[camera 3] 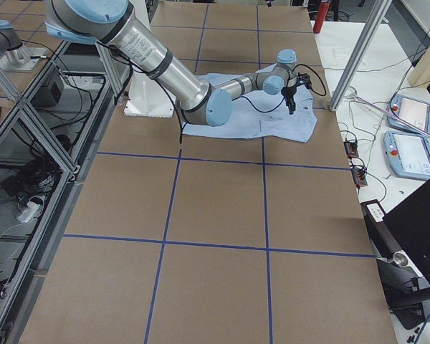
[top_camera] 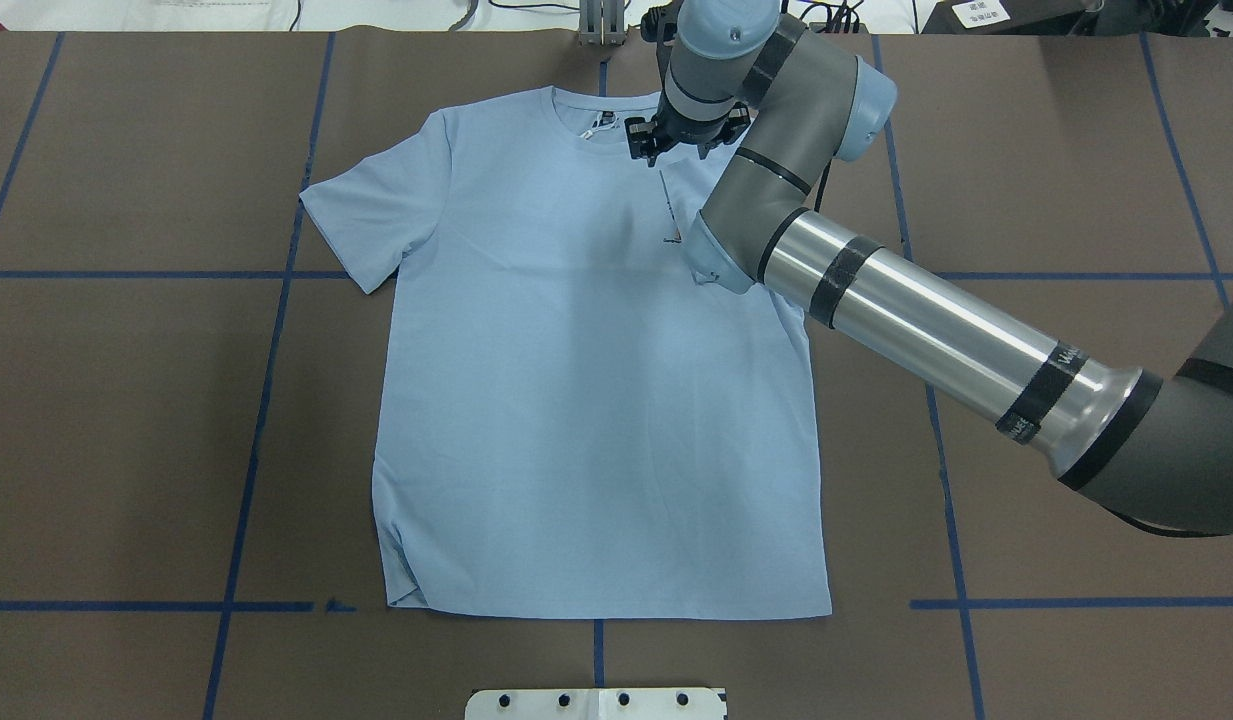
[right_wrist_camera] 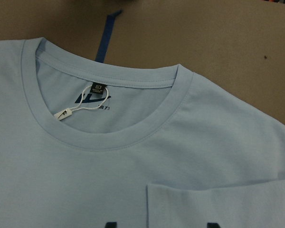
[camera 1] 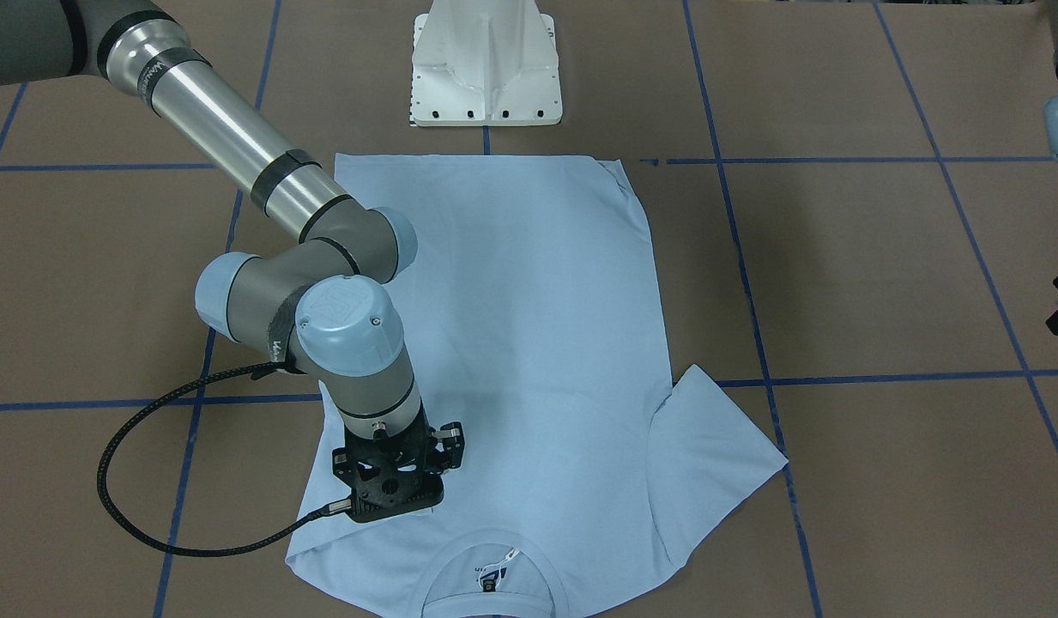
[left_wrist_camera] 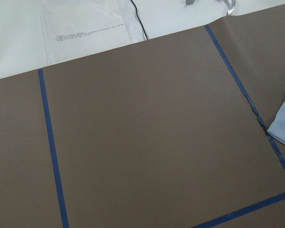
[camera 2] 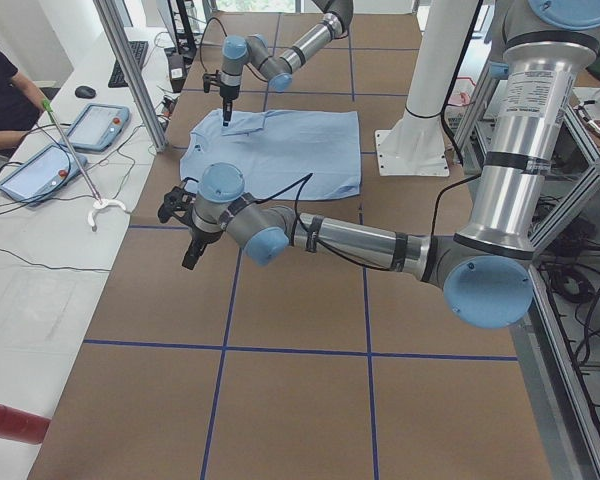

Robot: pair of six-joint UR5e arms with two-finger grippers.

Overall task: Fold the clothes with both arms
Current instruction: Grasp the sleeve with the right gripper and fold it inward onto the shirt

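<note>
The light blue T-shirt (top_camera: 576, 400) lies flat, front up, collar (top_camera: 586, 100) at the far edge from the robot. Its left sleeve (top_camera: 366, 220) is spread out. The other sleeve is folded in over the chest; its edge (right_wrist_camera: 218, 204) shows in the right wrist view below the collar (right_wrist_camera: 118, 133) and label (right_wrist_camera: 92, 97). My right gripper (top_camera: 681, 150) points down over that shoulder beside the collar (camera 1: 391, 502); its fingertips are hidden. My left gripper (camera 2: 190, 258) hovers over bare table off the shirt's left side; I cannot tell whether it is open.
The white pedestal base (camera 1: 486, 69) stands at the shirt's hem. The right arm's black cable (camera 1: 125, 481) loops over the table beside the shirt. Blue tape lines (left_wrist_camera: 50, 152) cross the brown table. A side table with tablets (camera 2: 40, 170) and an operator lies beyond the collar edge.
</note>
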